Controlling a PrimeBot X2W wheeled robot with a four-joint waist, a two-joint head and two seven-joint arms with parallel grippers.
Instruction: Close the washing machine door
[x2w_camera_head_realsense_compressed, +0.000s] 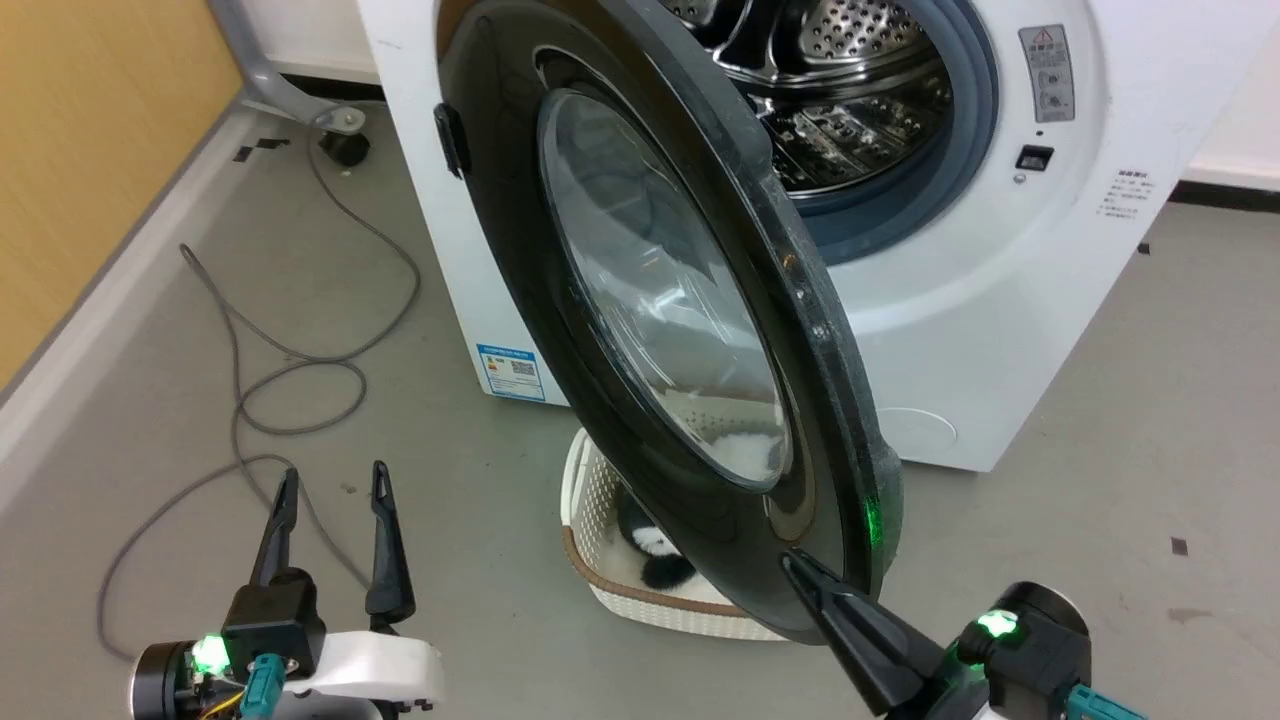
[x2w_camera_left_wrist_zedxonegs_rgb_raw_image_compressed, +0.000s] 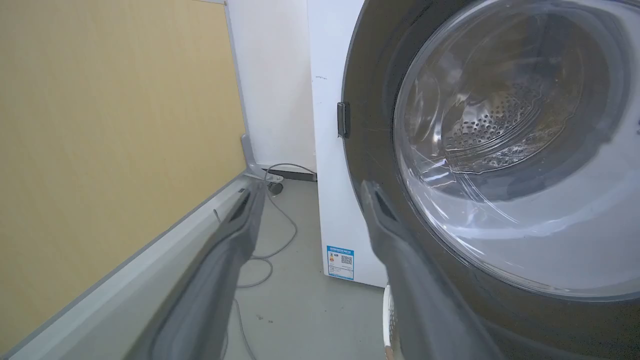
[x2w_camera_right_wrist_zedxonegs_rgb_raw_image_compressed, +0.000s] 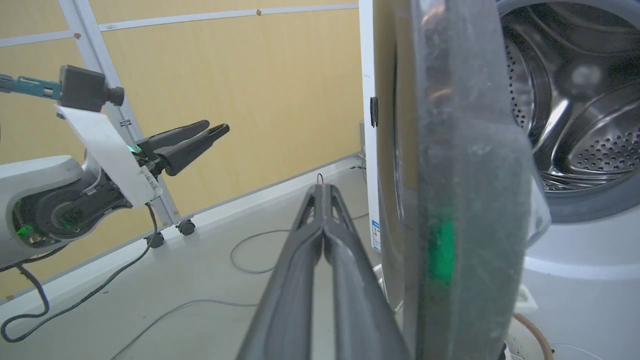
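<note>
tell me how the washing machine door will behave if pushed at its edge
The washing machine door looks rigid, so it probably swings as one piece. Its glossy finish may let the shut right end effector slip.

1. The scene is lit evenly and brightly from overhead; only faint, soft shadows are cast on the grey floor (x2w_camera_head_realsense_compressed: 1100, 480)
2. Pale reflections are spread over the glossy washing machine door (x2w_camera_head_realsense_compressed: 640, 330), and a green glow is mirrored on its rim (the same green as the lamp lit on the right gripper (x2w_camera_head_realsense_compressed: 795, 565))
3. Sharp highlights are scattered over the steel drum (x2w_camera_head_realsense_compressed: 850, 60), while its depths are left dark
4. In the left wrist view the fingers (x2w_camera_left_wrist_zedxonegs_rgb_raw_image_compressed: 410, 280) of the left gripper (x2w_camera_left_wrist_zedxonegs_rgb_raw_image_compressed: 312, 192) are rendered blurred and out of focus
5. In both wrist views shapes are stretched toward the frame edges by the wide lens
</note>
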